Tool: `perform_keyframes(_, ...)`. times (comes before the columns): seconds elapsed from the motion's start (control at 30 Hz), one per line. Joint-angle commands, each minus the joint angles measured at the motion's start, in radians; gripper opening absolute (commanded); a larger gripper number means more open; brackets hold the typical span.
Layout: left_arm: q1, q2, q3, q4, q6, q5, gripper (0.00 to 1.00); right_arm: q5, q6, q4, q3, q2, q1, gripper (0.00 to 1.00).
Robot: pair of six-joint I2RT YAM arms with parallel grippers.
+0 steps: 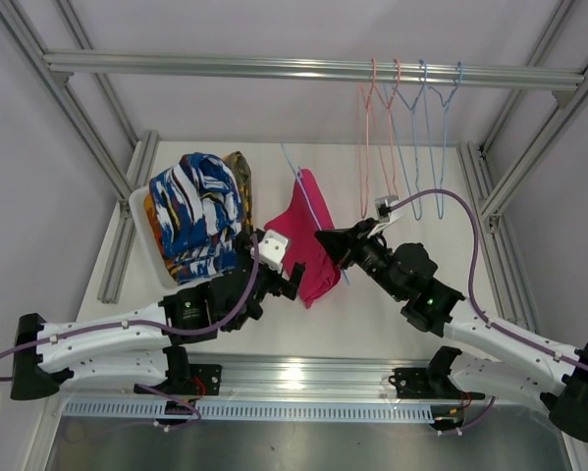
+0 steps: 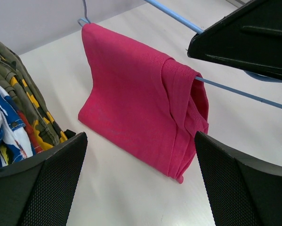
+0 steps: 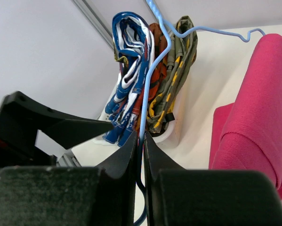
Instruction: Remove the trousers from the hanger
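The magenta pink trousers (image 1: 308, 245) hang folded over a light blue wire hanger (image 1: 308, 196) that lies tilted low over the white table. My right gripper (image 3: 141, 141) is shut on the hanger's wire (image 3: 155, 70), which runs up between its two black fingers, with the pink trousers (image 3: 253, 122) to its right. My left gripper (image 2: 141, 179) stands wide open just in front of the lower edge of the trousers (image 2: 131, 103), touching nothing. The hanger's bar (image 2: 244, 94) sticks out of the cloth on the right, under the right gripper's black finger (image 2: 244, 37).
A white bin (image 1: 141, 221) at the left holds a pile of patterned trousers (image 1: 195, 211), blue-and-white on top and camouflage ones beside it. Several bare pink and blue hangers (image 1: 411, 128) hang from the metal rail (image 1: 225, 67) at the back right. Frame posts stand on both sides.
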Motion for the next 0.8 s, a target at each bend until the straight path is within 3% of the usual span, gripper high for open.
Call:
perform_keyframes(0.0, -0.014, 0.019, -0.025, 0.042, -0.095, -0.051, 1.0, 0.059, 0.034, 0.085, 0.027, -0.041, 0.029, 0.0)
perform_keyframes(0.2, -0.015, 0.051, -0.118, 0.228, -0.158, -0.066, 0.99, 0.104, 0.065, 0.028, 0.079, -0.04, 0.066, 0.0)
perform_keyframes(0.53, -0.018, 0.206, -0.078, 0.392, -0.166, -0.117, 0.99, 0.131, 0.094, 0.027, 0.104, -0.034, 0.095, 0.0)
perform_keyframes(0.77, -0.003, 0.3, -0.026, 0.339, -0.216, -0.164, 0.99, 0.13, 0.099, 0.033, 0.099, -0.038, 0.11, 0.0)
